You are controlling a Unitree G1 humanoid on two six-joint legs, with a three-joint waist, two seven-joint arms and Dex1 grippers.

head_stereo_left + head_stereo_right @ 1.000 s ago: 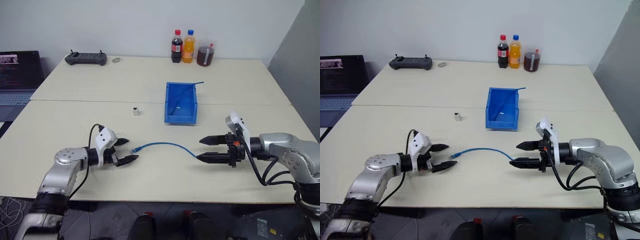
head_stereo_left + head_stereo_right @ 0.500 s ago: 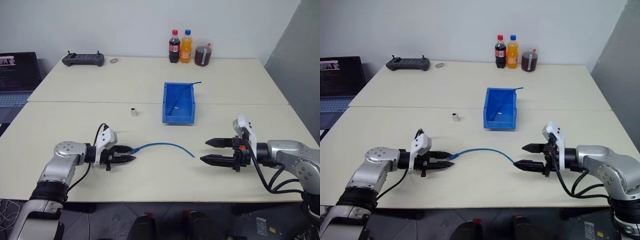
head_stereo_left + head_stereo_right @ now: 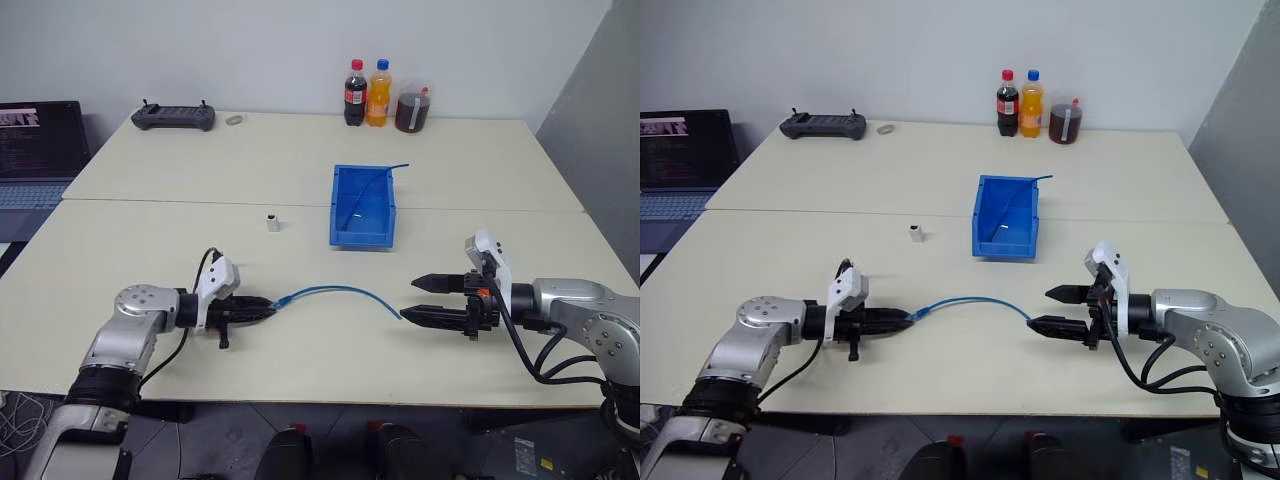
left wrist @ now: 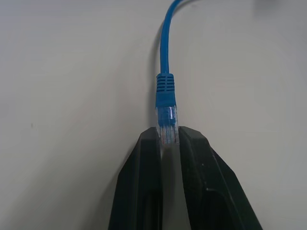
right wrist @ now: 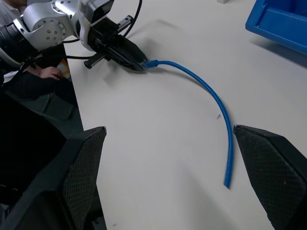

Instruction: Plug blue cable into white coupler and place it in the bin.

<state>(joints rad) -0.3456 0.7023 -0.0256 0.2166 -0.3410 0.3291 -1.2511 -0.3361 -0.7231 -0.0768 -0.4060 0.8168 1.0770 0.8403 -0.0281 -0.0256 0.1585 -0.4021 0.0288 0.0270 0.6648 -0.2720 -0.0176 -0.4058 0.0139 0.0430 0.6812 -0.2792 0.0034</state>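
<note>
Left hand point(image 4: 168, 136) is pinched on the clear plug end of the blue cable point(image 3: 340, 291), which arcs across the worktop point(image 3: 300, 350) toward the right hand point(image 3: 418, 299). Right hand is spread wide, fingers apart, just beside the cable's free end and not touching it. White coupler point(image 3: 271, 221) stands alone farther back, left of the bin point(image 3: 362, 205), with a second blue cable point(image 3: 372, 180) in the bin.

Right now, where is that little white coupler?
The white coupler stands alone on the table, left of the blue bin and beyond the left gripper.
</note>
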